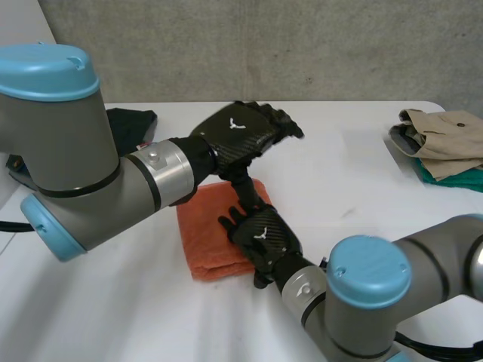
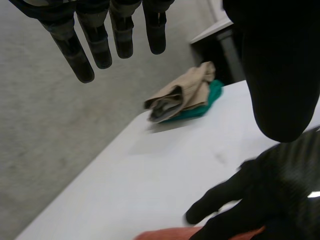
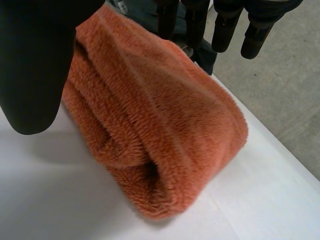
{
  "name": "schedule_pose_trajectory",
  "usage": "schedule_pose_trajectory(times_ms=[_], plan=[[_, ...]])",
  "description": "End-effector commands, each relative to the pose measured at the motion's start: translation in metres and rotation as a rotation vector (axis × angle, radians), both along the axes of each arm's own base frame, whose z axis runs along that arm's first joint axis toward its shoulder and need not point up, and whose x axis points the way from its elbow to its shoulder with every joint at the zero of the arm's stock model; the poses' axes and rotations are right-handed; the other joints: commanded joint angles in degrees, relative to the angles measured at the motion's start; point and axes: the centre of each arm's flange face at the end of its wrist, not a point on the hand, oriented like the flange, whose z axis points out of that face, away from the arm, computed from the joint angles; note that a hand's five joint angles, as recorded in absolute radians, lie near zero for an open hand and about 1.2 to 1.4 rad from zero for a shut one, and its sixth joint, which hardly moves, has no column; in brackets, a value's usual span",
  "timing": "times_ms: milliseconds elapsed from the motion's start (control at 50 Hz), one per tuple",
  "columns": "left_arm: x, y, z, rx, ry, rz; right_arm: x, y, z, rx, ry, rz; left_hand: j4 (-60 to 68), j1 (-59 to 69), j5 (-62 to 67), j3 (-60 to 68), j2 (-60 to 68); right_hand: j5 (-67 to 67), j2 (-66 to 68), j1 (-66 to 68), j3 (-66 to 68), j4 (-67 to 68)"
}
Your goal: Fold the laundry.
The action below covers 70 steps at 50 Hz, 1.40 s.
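A folded orange towel [image 1: 207,237] lies in a thick bundle on the white table [image 1: 355,173], just in front of the middle. My right hand [image 1: 262,235] is over the towel's right side with its fingers straight and open. In the right wrist view the towel [image 3: 160,130] sits under the palm, the fingers [image 3: 225,25] reach past its far edge, and nothing is gripped. My left hand [image 1: 240,132] hangs open above the table behind the towel. Its straight fingers [image 2: 100,42] hold nothing, and the right hand [image 2: 270,200] shows below them.
A beige garment on a teal one forms a pile [image 1: 441,139] at the table's right edge, seen also as a pile [image 2: 185,95] in the left wrist view. A dark garment [image 1: 132,121] lies at the back left, behind the left arm.
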Motion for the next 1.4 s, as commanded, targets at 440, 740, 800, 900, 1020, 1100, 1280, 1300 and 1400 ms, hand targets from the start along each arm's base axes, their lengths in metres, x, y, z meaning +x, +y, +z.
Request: schedule_pose_trajectory(times_ms=[440, 740, 800, 900, 1020, 1100, 1280, 1300, 1400], plan=[[0.003, -0.001, 0.001, 0.028, 0.002, -0.009, 0.038, -0.040, -0.014, -0.163, -0.058, 0.028, -0.04, -0.18, 0.13, 0.23, -0.08, 67.18, 67.85, 67.14, 68.08, 67.66], [0.011, -0.015, 0.043, -0.100, 0.072, 0.066, -0.016, -0.191, 0.128, -0.512, -0.448, -0.258, -0.21, -0.35, -0.04, 0.07, -0.25, 67.18, 67.86, 67.15, 68.08, 67.66], [0.012, -0.017, 0.049, -0.127, 0.090, 0.082, -0.040, -0.216, 0.150, -0.611, -0.507, -0.304, -0.54, -0.69, -0.37, -0.27, -0.59, 67.18, 67.86, 67.15, 68.08, 67.66], [0.011, -0.018, 0.050, -0.106, 0.117, 0.084, -0.115, -0.275, 0.177, -0.785, -0.512, -0.421, -0.54, -0.69, -0.37, -0.27, -0.59, 67.18, 67.86, 67.15, 68.08, 67.66], [0.010, -0.015, 0.048, -0.075, 0.128, 0.078, -0.185, -0.329, 0.156, -0.790, -0.475, -0.446, -0.38, -0.52, -0.20, -0.10, -0.42, 67.18, 67.86, 67.15, 68.08, 67.66], [0.009, -0.014, 0.044, -0.065, 0.121, 0.076, -0.231, -0.358, 0.117, -0.719, -0.453, -0.445, -0.38, -0.52, -0.20, -0.10, -0.42, 67.18, 67.86, 67.15, 68.08, 67.66], [0.007, -0.012, 0.031, -0.033, 0.098, 0.071, -0.319, -0.378, 0.009, -0.526, -0.337, -0.478, -0.21, -0.35, -0.04, 0.07, -0.25, 67.18, 67.86, 67.15, 68.08, 67.66], [0.007, -0.013, 0.030, -0.031, 0.097, 0.073, -0.327, -0.375, -0.006, -0.488, -0.325, -0.471, -0.21, -0.35, -0.04, 0.07, -0.25, 67.18, 67.86, 67.15, 68.08, 67.66], [0.006, -0.012, 0.028, -0.025, 0.095, 0.070, -0.336, -0.365, -0.026, -0.417, -0.303, -0.437, -0.21, -0.35, -0.04, 0.07, -0.25, 67.18, 67.86, 67.15, 68.08, 67.66]])
